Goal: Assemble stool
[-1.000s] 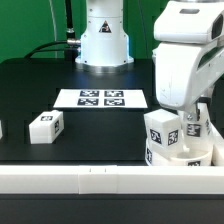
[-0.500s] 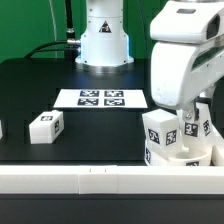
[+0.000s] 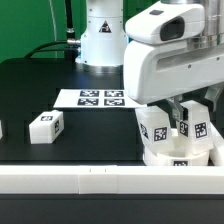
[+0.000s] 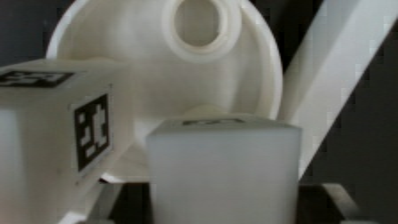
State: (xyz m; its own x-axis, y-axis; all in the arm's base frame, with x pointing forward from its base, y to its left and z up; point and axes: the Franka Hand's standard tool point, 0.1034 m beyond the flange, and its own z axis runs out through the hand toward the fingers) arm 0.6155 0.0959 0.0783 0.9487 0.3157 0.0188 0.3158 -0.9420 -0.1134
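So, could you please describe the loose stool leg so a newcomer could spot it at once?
Find the marker board lying flat on the black table. Nearer the camera, toward the exterior view's left, lies a small white blocky leg with square black-and-white tags on two faces. Unlike the legs upright at the round seat at that view's right, it lies alone.

Readable words, brands, numbers: none in either view.
marker board (image 3: 101, 98): four square black-and-white tags, pattern only.
loose leg (image 3: 45, 127) on the tabletop: two such tags.
upright legs (image 3: 158, 128) on the seat (image 3: 160, 158): same tags.
near leg (image 4: 54, 140), wrist view: tags on top and side.
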